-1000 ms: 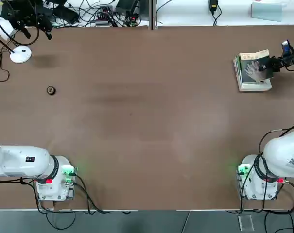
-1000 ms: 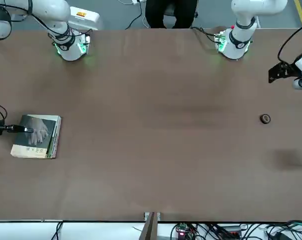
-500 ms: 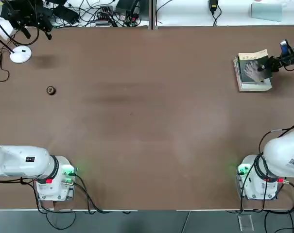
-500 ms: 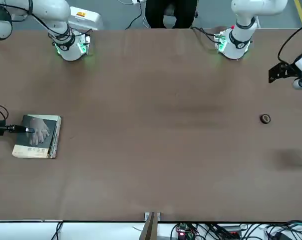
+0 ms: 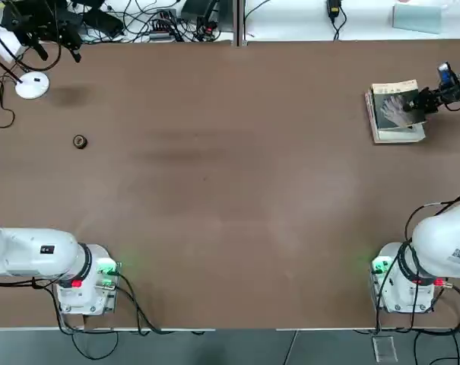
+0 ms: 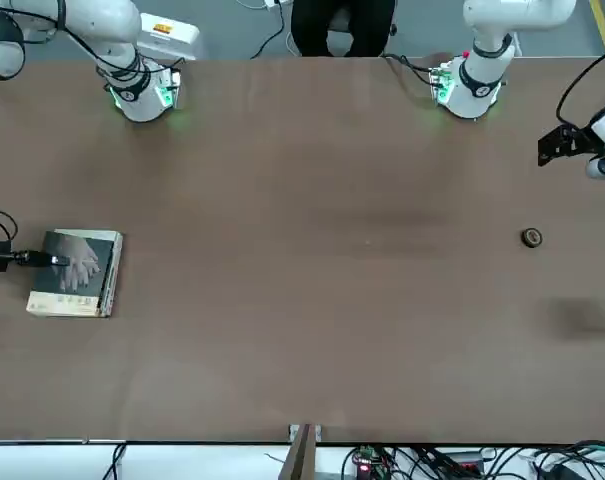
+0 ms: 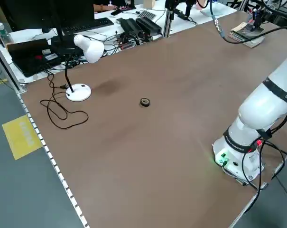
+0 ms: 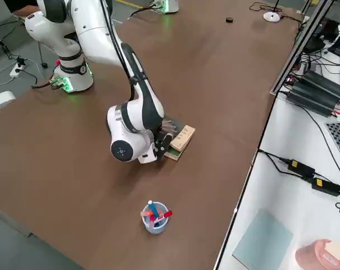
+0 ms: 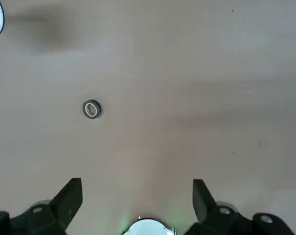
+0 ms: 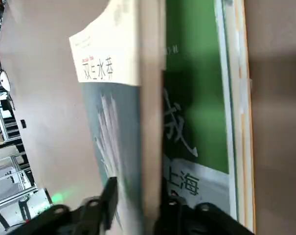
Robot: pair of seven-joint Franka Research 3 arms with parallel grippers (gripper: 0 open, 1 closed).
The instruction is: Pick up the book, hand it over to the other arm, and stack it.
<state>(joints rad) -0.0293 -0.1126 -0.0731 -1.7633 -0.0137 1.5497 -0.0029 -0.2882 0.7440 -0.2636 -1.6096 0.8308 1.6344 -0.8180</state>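
Nearest to us, at the near edge of the smooth brown table (image 5: pixel 230 198), stand the two white arm bases with their green lights. The left gripper (image 9: pixel 137 196) hangs high over the table's left part, and in its wrist view we see its two black, wedge-shaped fingers (image 9: pixel 69 198) spread wide with only bare tabletop between them.

Farther out on the left lies a small dark ring (image 5: pixel 80 141) (flat, round, with a pale centre), well apart from everything else. Beyond it stands a white desk lamp (image 7: pixel 81 71) with a round base and a bulbous shade.

At the far right we find the book (image 5: pixel 398 103) — a thin paperback, grey-brown cover with a pale hand picture and a tan strip along its far edge. It lies on top of a thicker green-and-white book (image 5: pixel 398 134), whose pale page block shows at the near side. The right gripper (image 5: pixel 421 101) reaches in from the table's right edge, and in its wrist view its black fingers (image 10: pixel 108 200) are opening around the paperback's edge, the cover lifted a little off the glossy green cover below — one finger above, one beneath.
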